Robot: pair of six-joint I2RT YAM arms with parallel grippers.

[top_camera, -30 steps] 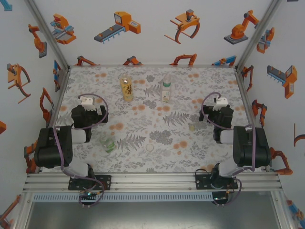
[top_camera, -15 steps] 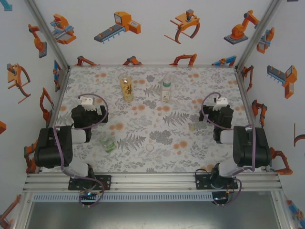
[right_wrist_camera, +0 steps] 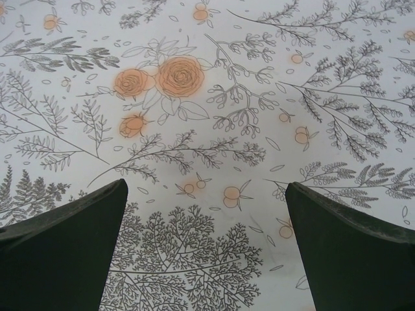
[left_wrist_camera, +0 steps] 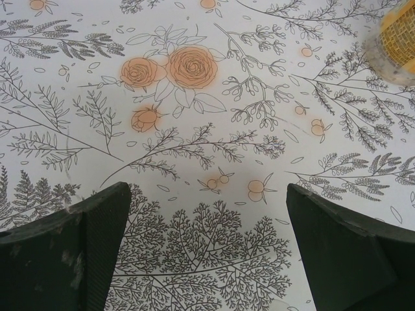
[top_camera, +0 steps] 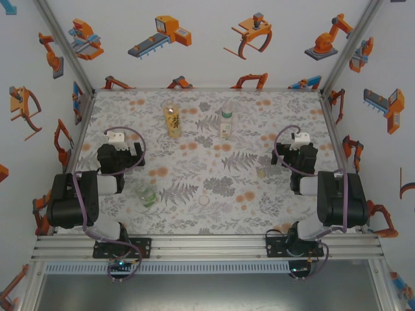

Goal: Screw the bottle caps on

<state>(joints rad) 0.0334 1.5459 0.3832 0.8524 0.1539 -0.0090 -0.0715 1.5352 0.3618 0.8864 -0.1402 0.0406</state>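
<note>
left gripper (left_wrist_camera: 207, 189) wide, empty | right gripper (right_wrist_camera: 206, 186) wide, empty | amber bottle (left_wrist_camera: 397, 40) (partly cut off) at left wrist view's corner

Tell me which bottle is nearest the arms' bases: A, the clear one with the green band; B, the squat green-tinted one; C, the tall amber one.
B: the squat green-tinted bottle sits near the front, while the amber bottle and the green-banded bottle stand toward the far edge.

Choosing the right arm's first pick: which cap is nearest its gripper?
The cap just left of the right gripper; the other two lie nearer the middle.
</note>
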